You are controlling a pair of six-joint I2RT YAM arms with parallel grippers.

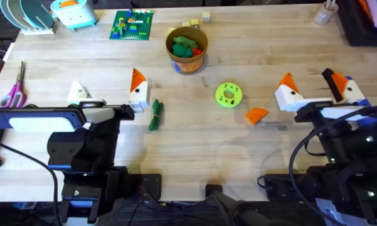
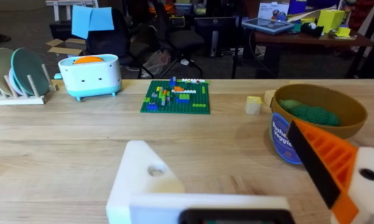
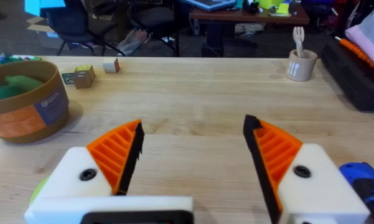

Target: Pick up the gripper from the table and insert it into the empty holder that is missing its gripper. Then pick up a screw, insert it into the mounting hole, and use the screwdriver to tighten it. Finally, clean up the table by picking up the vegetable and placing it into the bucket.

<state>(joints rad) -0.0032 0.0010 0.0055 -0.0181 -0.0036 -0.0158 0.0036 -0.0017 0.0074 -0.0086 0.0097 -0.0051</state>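
My left gripper (image 1: pixel 108 85) (image 2: pixel 218 143) stands open. One of its fingers is the bare white holder (image 1: pixel 79 91) (image 2: pixel 146 177) with an empty mounting hole (image 2: pixel 155 169); the other carries an orange ribbed pad. The loose orange gripper (image 1: pixel 257 115) lies flat on the table, close to the left of my open right gripper (image 1: pixel 308 78) (image 3: pixel 193 124). The dark green vegetable (image 1: pixel 155 115) lies just right of the left gripper's padded finger. The bucket (image 1: pixel 186 59) (image 2: pixel 355 112) (image 3: pixel 25 112) at the back holds green items. The blue screwdriver (image 1: pixel 360 99) (image 3: pixel 365 183) lies by my right gripper. I cannot make out a screw.
A yellow-green disc (image 1: pixel 228 94) sits between the vegetable and the loose gripper. A green brick plate (image 1: pixel 132 25) (image 2: pixel 176 96), a toy toaster (image 1: pixel 74 12), small blocks (image 1: pixel 197 21) and a cup (image 1: pixel 323 14) line the back. Scissors (image 1: pixel 15 90) lie far left.
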